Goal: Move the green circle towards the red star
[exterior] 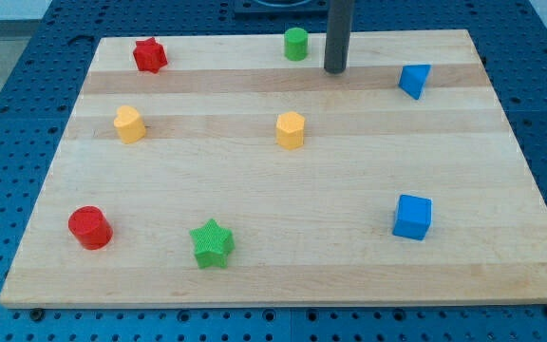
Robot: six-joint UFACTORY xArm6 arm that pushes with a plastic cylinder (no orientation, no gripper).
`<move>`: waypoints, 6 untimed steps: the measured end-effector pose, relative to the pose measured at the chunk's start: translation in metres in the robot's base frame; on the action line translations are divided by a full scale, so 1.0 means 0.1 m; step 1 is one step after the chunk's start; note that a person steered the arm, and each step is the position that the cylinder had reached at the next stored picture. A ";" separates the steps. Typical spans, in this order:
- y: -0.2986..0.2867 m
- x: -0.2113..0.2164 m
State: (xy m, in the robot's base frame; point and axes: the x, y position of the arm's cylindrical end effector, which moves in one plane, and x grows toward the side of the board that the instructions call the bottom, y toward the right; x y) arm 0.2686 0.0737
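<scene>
Beside green circle (295,44): my tip (336,70).

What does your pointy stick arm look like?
You only see a straight, round rod, dark grey and smooth, coming down from the view's top. No cables, markings or fingers show. My tip is its blunt flat end, just right of the green circle.

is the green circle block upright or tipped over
Upright: the green circle block shows its round flat top facing up, on the wooden board.
</scene>
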 end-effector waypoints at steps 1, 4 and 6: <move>0.03 -0.14; -1.02 -0.45; -1.51 -0.65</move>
